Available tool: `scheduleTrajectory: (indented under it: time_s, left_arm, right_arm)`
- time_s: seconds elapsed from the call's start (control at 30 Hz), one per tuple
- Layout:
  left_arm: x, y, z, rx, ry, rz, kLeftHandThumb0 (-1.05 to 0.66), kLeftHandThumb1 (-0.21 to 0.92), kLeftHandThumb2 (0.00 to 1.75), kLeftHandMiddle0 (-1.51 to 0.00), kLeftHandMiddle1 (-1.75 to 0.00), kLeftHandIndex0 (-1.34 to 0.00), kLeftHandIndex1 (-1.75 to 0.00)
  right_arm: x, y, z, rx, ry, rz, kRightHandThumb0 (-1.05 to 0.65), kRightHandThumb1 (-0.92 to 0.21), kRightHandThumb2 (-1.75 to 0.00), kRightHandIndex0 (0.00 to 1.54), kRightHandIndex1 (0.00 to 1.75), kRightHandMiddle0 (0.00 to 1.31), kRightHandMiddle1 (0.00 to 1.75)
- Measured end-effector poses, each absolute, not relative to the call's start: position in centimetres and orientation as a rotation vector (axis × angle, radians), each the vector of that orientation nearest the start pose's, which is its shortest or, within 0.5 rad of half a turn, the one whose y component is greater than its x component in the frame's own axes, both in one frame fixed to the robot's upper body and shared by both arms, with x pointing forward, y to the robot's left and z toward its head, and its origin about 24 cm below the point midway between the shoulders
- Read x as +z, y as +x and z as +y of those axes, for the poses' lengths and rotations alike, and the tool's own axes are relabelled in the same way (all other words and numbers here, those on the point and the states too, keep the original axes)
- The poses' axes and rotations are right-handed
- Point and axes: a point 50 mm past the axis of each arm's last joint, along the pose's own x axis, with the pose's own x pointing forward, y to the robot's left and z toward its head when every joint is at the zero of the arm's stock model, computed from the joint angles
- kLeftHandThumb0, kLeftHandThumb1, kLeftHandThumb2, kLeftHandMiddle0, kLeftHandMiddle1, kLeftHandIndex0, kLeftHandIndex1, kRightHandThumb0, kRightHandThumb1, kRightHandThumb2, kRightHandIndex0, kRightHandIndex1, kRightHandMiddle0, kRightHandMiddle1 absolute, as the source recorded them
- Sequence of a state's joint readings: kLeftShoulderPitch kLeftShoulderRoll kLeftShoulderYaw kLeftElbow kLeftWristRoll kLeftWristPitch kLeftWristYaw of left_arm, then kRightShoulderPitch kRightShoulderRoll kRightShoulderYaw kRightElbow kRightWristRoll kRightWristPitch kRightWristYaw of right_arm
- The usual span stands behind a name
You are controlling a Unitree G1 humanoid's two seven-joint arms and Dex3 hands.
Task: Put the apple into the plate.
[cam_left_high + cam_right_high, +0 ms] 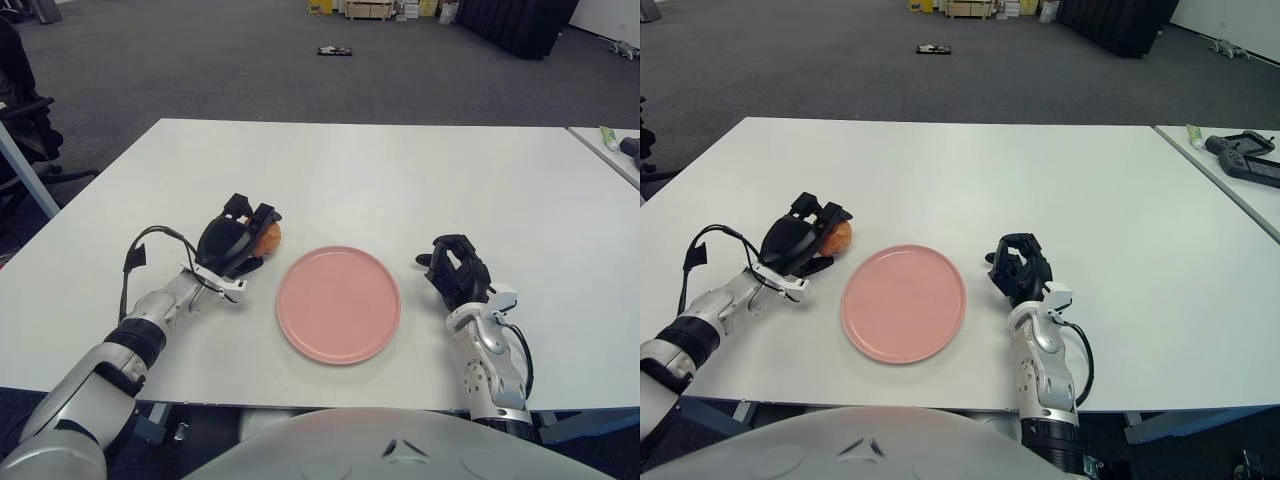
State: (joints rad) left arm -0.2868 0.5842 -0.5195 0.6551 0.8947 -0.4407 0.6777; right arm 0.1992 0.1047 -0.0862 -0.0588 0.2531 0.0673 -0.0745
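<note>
Pink plate point(338, 304) near front edge of white surface point(400, 170), roughly centred btwn the two arms. Nothing on it.

Apple point(266, 236) up-left of plate, just beside its rim, not over it. Reddish-orange, mostly covered by left hand point(236, 243); only right side showing past the black fingers point(262, 215). Left hand clenched around apple, fingers curled over top, thumb side below. Can't tell whether apple touches surface or is lifted slightly. Left forearm running back toward lower-left corner, black cable point(150, 240) looping above wrist, white bracket at wrist.

Right hand point(455, 268) right of plate, near its rim but apart from it. Black fingers curled inward, grasping nothing. Appears low over surface; contact not clear. Silver forearm below it, dropping off front edge.

Same layout in right eye view: apple point(836, 236) peeking out from left hand point(800, 243), plate point(904, 302) centre, right hand point(1021, 268) beside it.

Second table point(1230, 175) at far right w/ black controller-like device point(1245, 157) and small green-white tube point(1193, 135). Grey carpet floor point(200, 60) behind, small dark item point(334, 50) lying on it, boxes at far back. Chair point(25, 130) at left edge.
</note>
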Motion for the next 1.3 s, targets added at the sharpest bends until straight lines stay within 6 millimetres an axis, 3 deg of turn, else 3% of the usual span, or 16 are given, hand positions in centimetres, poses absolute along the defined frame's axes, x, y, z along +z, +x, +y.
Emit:
scheduleTrajectory:
  time_s: [0.87, 1.3]
  left_arm:
    - [0.34, 25.75, 19.66, -0.272, 1.294, -0.396, -0.49, 0.27, 1.37, -1.25, -1.75, -0.64, -1.75]
    - [0.39, 25.53, 19.75, -0.249, 1.255, -0.367, -0.48, 0.28, 1.36, -1.24, -1.75, -0.64, -1.75]
  right_arm:
    - [0.24, 20.94, -16.5, -0.231, 0.342, 0.193, -0.01, -0.53, -1.02, 0.48, 1.58, 0.33, 1.75]
    - [0.2, 21.01, -16.48, -0.233, 0.344, 0.199, -0.01, -0.57, -0.95, 0.47, 1.52, 0.32, 1.75]
